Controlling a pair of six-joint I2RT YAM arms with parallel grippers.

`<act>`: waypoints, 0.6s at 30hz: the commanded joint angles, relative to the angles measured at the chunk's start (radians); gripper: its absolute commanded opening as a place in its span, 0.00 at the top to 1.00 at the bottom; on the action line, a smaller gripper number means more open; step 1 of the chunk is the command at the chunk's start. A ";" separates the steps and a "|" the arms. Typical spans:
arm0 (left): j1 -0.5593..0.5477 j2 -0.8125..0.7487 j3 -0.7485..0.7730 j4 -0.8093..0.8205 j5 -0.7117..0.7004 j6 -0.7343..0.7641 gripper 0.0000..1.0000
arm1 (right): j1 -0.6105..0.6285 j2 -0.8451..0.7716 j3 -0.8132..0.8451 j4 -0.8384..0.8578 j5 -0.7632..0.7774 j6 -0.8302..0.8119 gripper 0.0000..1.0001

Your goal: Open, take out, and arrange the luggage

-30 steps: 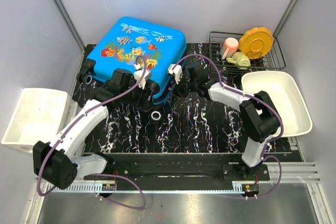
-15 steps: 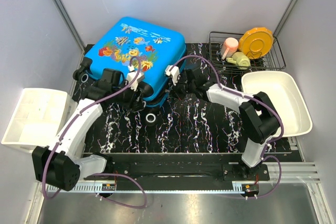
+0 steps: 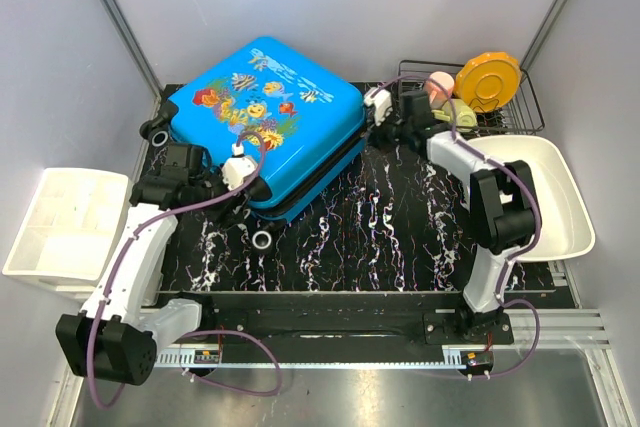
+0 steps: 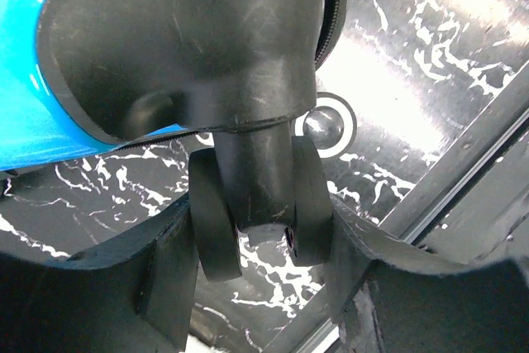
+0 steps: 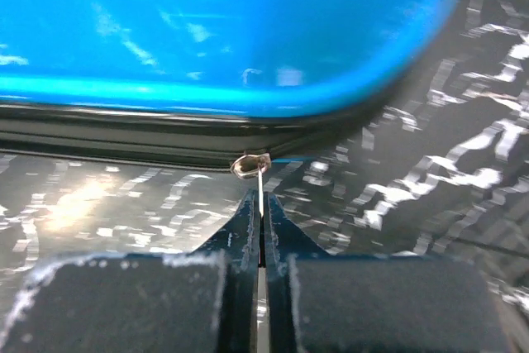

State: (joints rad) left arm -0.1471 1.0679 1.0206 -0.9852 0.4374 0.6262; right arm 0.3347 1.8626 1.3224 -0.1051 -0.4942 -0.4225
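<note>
Legend: the luggage [image 3: 265,112] lies flat, lid up, on the far left half of the table [image 3: 400,217]. Its long axis runs diagonally, from the wheeled end at the near left to the far right. The right gripper [image 5: 258,212] is nearer the working point. It is clenched on the thin metal zipper pull [image 5: 250,165], which sits straight ahead of the fingertips at the case's right corner. The black zipper seam [image 5: 124,142] runs crosswise to the fingers, so the coming pull probably has to travel along that seam. The left gripper [image 4: 258,241] clasps the twin caster wheel [image 4: 216,233] at the near corner, one finger on each side, apparently bracing the case. How much of the zipper is already undone cannot be read, and the seam's far side is out of view.
</note>
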 commanded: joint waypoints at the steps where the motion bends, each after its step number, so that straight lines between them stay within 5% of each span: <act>1: 0.076 -0.009 -0.034 -0.190 -0.164 0.168 1.00 | -0.144 0.030 0.139 0.018 0.007 -0.134 1.00; 15: 0.219 0.070 0.044 -0.176 -0.183 0.520 1.00 | -0.184 0.211 0.325 0.007 -0.392 -0.308 1.00; 17: 0.234 0.096 0.097 -0.233 -0.099 0.514 0.85 | -0.168 0.205 0.307 0.001 -0.431 -0.347 1.00; 18: 0.234 0.128 0.167 -0.251 -0.071 0.474 0.62 | -0.161 0.202 0.285 -0.001 -0.460 -0.358 1.00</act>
State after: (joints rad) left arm 0.0311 1.1160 1.0641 -1.1149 0.4419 1.0298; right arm 0.1619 2.0769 1.5860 -0.1932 -0.8341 -0.6899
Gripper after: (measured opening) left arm 0.564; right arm 0.011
